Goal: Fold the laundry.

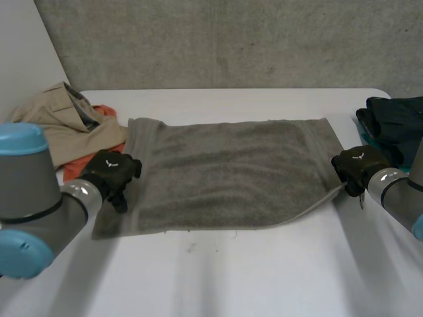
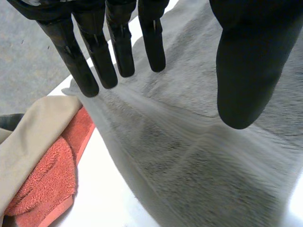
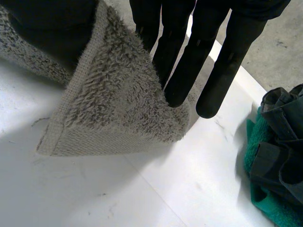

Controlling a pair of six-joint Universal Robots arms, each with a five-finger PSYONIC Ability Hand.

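The grey towel (image 1: pixel 225 173) lies flat on the table (image 1: pixel 218 277). The right hand (image 3: pixel 184 61) pinches its right corner; the left hand (image 2: pixel 251 56), fingers (image 2: pixel 98 56) spread over the left edge, should grip before lifting.

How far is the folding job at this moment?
Done: the grey towel lies spread flat on the table, no fold yet. In hand: the right hand pinches its near right corner, lifted off the table; the left hand is open above the left edge. Left: all folds, then the beige garment, orange towel and dark garment heaped at the sides.
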